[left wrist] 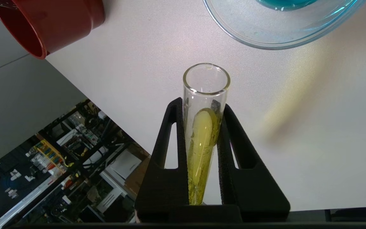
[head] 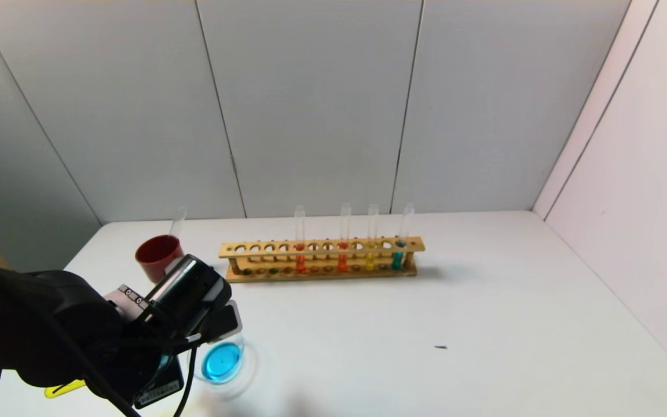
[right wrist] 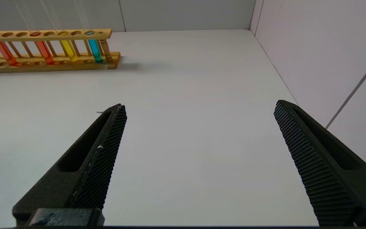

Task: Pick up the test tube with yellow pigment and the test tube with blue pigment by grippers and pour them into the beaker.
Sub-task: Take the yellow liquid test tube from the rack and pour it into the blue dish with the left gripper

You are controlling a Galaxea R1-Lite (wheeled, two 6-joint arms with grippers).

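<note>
My left gripper (left wrist: 202,103) is shut on the test tube with yellow pigment (left wrist: 203,133). The tube lies tilted, its lemon-yellow liquid spread along its length, its open mouth short of the beaker (left wrist: 265,44). In the head view the left wrist (head: 183,295) hangs over the table's front left, right beside the beaker (head: 250,362), which holds bright blue liquid. A tube with cyan-blue liquid shows in the rack. My right gripper (right wrist: 199,105) is open and empty over bare table, out of the head view.
A dark red cup (head: 158,255) with an empty clear tube (head: 178,220) leaning in it stands behind the beaker. The wooden rack (head: 322,248) at mid-table holds two orange tubes, a golden-yellow tube (head: 370,255) and a teal tube (head: 398,255). The table's left edge is close.
</note>
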